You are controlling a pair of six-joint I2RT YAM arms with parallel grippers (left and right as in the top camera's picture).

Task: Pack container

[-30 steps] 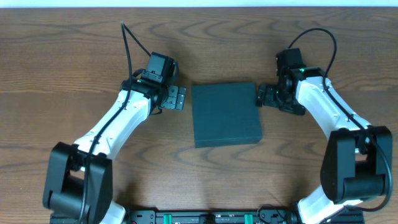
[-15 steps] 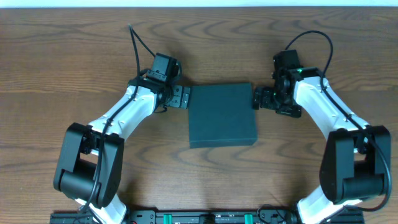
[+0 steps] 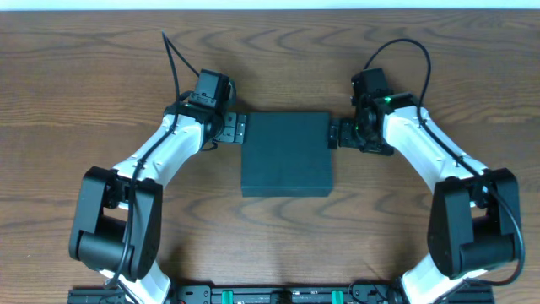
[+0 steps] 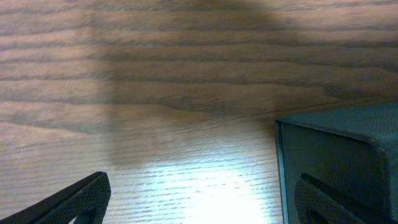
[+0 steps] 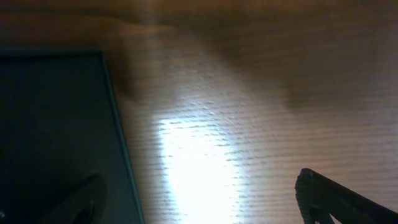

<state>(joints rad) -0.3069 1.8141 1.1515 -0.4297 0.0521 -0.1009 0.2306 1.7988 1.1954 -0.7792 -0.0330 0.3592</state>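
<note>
The container [image 3: 287, 154] is a dark teal square box lying shut and flat on the wooden table [image 3: 101, 67]. My left gripper [image 3: 238, 128] sits at its upper left corner, open. In the left wrist view one fingertip [image 4: 84, 198] is over bare wood and the other overlaps the container's side wall [image 4: 339, 149]; the left gripper [image 4: 202, 202] holds nothing. My right gripper [image 3: 336, 133] is open at the upper right corner. In the right wrist view the right gripper [image 5: 205, 199] straddles the container's edge [image 5: 56, 124], one fingertip [image 5: 329, 199] over wood.
A black rail with green connectors [image 3: 278, 295] runs along the table's front edge between the two arm bases. Black cables [image 3: 173, 59] loop up from both wrists. No snack packets or other loose objects show anywhere on the table.
The container has slid to the left and turned square with the table edge. The right gripper moved left with it, both grippers staying open at its upper corners.
</note>
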